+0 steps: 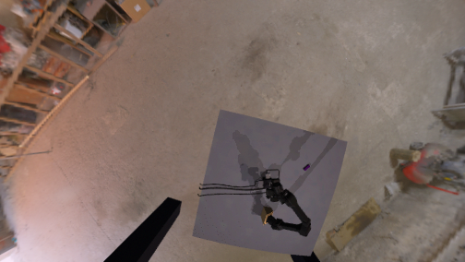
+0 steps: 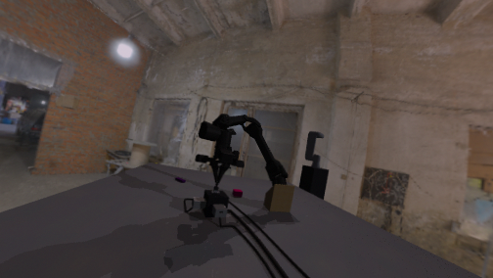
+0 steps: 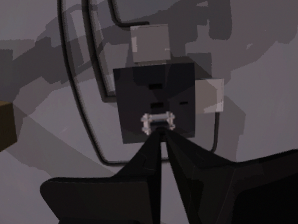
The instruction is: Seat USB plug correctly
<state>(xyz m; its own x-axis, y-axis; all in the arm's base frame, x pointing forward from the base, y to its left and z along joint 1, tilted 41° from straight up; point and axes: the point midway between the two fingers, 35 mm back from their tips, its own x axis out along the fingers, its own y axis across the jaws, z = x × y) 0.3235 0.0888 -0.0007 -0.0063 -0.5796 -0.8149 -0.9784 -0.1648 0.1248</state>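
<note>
The dark power cube [image 2: 210, 205] [image 3: 134, 82] stands on the table, with slots in its top. A small pale metallic USB plug [image 3: 159, 116] shows at the near part of the cube's top in the wrist view, right at the fingertips. My gripper [image 2: 216, 188] [image 3: 162, 135] points down and is shut on the USB plug, low over the cube's top. The fingers hide part of the plug. How deep it sits and which way round it is cannot be told.
Pale plugs [image 3: 150, 44] [image 3: 210, 95] with dark cables are on two sides of the cube. A tan block [image 1: 267, 215] [image 2: 280, 200] stands near the arm. A red-pink block [image 2: 237, 193] lies behind the cube. A purple piece [image 1: 306, 167] [image 2: 180, 180] lies farther off.
</note>
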